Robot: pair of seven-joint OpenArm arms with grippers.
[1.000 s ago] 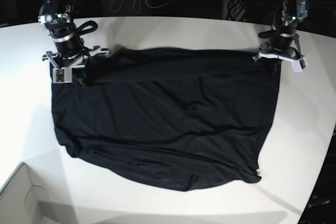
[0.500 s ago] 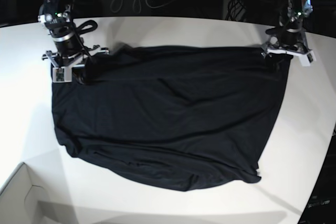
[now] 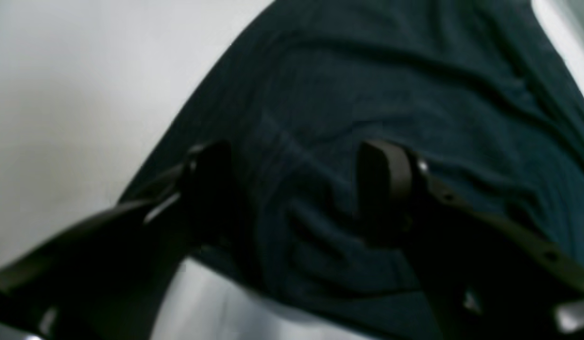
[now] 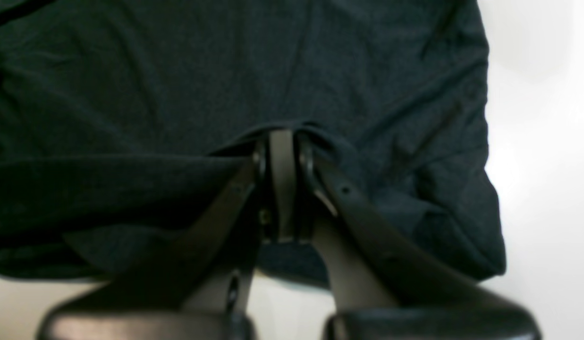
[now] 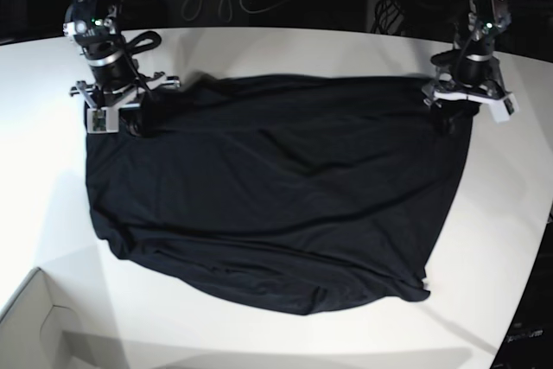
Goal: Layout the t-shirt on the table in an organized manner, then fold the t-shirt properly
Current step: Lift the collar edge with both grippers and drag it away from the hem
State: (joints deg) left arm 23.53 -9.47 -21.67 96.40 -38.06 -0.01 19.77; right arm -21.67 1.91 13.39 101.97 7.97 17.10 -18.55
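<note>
1. Shirt (image 5: pixel 268 192): black, spread across the middle of the table (image 5: pixel 285 49); long axis runs side to side along the far edge. Near hem sags in a curve toward the near edge, w/ wrinkles.
2. Right claw (image 4: pixel 282 141): jaws pinched together on a fold of the shirt's far corner, on the base view's left (image 5: pixel 108 110). Cloth bunches up around the tips.
3. Left claw (image 3: pixel 296 184): jaws stand apart, cloth lying slack between them, nothing gripped. It sits over the shirt's other far corner, by the table's edge on the base view's right (image 5: pixel 467 97).
4. Key relation: shirt lies on the near side of both claws, each at one end of the far hem. Right arm has hold; left is just above its corner, so judged best placed to re-grip or press there.
5. Stage (judged): laying out, not yet folding.
</note>
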